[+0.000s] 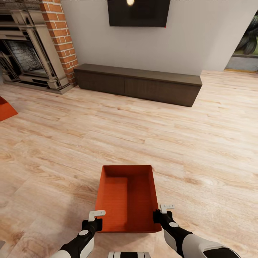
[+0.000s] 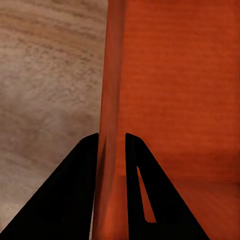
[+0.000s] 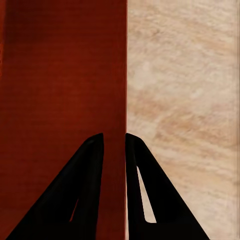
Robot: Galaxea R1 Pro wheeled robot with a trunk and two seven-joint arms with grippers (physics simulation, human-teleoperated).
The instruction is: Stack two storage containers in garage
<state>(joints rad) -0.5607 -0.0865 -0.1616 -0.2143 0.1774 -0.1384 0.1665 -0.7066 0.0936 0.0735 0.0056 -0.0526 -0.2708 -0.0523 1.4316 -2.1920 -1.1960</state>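
A red-orange open-top storage container (image 1: 127,195) sits in front of me over the light wood-plank living room floor. My left gripper (image 1: 96,224) is shut on its left wall near the close corner; the left wrist view has that wall (image 2: 112,100) pinched between the black fingers (image 2: 75,190). My right gripper (image 1: 157,216) is shut on the right wall, and the right wrist view has that wall's edge (image 3: 116,100) between its fingers (image 3: 150,190). A corner of a second red-orange container (image 1: 5,109) pokes in at the far left edge of the head view.
A long dark low cabinet (image 1: 139,84) runs along the grey back wall under a black TV (image 1: 139,12). A brick fireplace (image 1: 32,50) stands at the back left. At the back right is an opening (image 1: 245,46) with a plant. Open plank floor (image 1: 143,132) lies between.
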